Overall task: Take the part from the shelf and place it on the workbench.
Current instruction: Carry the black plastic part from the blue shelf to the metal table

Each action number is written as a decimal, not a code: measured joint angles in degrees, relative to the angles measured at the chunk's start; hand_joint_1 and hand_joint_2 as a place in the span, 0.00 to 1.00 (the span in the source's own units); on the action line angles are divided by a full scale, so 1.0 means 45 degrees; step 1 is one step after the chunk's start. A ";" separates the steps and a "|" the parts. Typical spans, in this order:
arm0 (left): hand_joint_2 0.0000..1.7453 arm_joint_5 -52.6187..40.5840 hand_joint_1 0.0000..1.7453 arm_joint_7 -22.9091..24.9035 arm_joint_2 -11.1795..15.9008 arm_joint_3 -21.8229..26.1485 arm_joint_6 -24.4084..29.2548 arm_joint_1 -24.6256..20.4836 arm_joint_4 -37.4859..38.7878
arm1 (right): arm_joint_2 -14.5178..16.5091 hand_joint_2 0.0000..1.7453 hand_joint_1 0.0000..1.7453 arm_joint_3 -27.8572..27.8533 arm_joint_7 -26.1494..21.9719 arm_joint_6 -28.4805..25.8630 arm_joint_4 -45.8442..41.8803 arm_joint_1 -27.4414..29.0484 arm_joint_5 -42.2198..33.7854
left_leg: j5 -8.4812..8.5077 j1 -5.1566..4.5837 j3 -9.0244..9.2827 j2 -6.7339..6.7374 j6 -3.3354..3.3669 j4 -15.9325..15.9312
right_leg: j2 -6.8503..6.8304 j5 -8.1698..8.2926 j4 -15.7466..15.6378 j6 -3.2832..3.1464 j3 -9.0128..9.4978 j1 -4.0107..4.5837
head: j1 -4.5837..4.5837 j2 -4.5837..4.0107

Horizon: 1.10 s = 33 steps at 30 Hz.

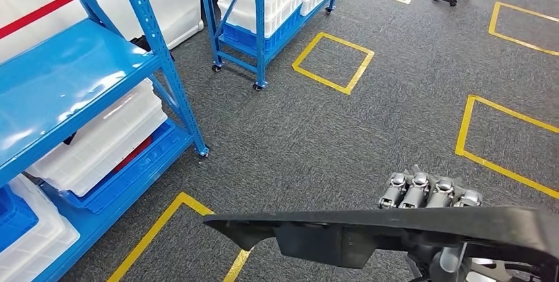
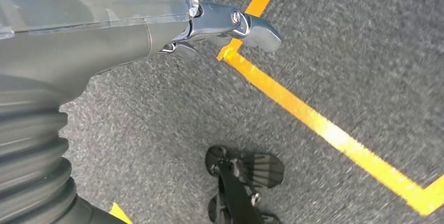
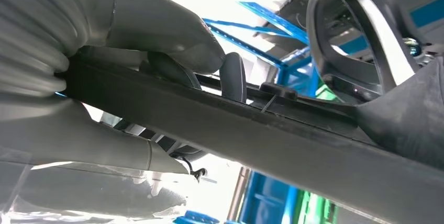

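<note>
The part (image 1: 395,226), a long black plastic panel, lies roughly level across the bottom of the head view, above the grey carpet (image 1: 369,124) and away from the shelves. The right hand (image 1: 428,191) holds it near its right end: the fingers (image 1: 422,188) curl over the far edge, and in the right wrist view the thumb (image 3: 173,35) presses on one face of the part (image 3: 272,130) with the fingers on the other. The left hand (image 2: 230,25) hangs over the carpet beside a yellow floor line (image 2: 324,124), holding nothing; its fingers are open. A blue shelf rack (image 1: 86,91) with white bins (image 1: 99,140) stands to the left, and a second wheeled rack (image 1: 264,12) further back.
</note>
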 joint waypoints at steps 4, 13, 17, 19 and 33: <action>1.00 -0.0056 0.00 0.0225 -0.0079 -0.0001 0.0112 -0.0001 -0.0004 | -0.0183 1.00 0.97 -0.0158 0.0129 -0.0013 0.0091 -0.0074 -0.0197 | -0.0359 -0.0005 -0.0105 -0.0245 -0.0208 0.0535 | 0.0508 0.0212 -0.0418 -0.0211 0.0226 -0.0128 | -0.0006 0.0000; 1.00 -0.0073 0.00 0.0384 -0.0029 -0.0004 0.0192 0.0115 -0.0002 | -0.0221 1.00 0.97 -0.0176 0.0118 -0.0254 0.0233 0.0184 0.0114 | 0.0150 0.0152 -0.0661 -0.1432 -0.0387 0.0796 | 0.1786 0.0026 -0.0103 -0.0110 0.0229 -0.0253 | -0.0011 0.0000; 1.00 -0.0109 0.00 0.0340 -0.0014 -0.0005 0.0169 0.0020 -0.0001 | -0.0219 1.00 0.97 -0.0187 0.0171 -0.0380 0.0233 0.0118 0.0150 | 0.0256 0.0082 -0.0398 -0.1480 -0.0106 0.0155 | 0.2137 -0.0050 0.0104 0.0201 0.0035 -0.0337 | -0.0002 0.0000; 1.00 -0.0119 0.00 0.0330 -0.0013 -0.0007 0.0159 -0.0017 -0.0004 | -0.0221 1.00 0.97 -0.0205 0.0182 -0.0428 0.0232 0.0083 0.0147 | 0.0314 0.0088 -0.0336 -0.1261 0.0060 0.0056 | 0.1817 -0.0250 0.0433 0.0320 -0.0123 -0.0347 | 0.0018 0.0000; 1.00 -0.0321 0.00 0.0038 0.0090 -0.0187 -0.0068 -0.0122 -0.0011 | -0.0222 1.00 0.97 -0.0206 0.0537 -0.0986 0.0012 0.0144 0.0245 | -0.0017 0.0014 0.0068 0.0020 -0.0267 -0.0046 | 0.0439 0.0056 -0.0099 -0.0034 0.0014 -0.0113 | 0.0056 0.0000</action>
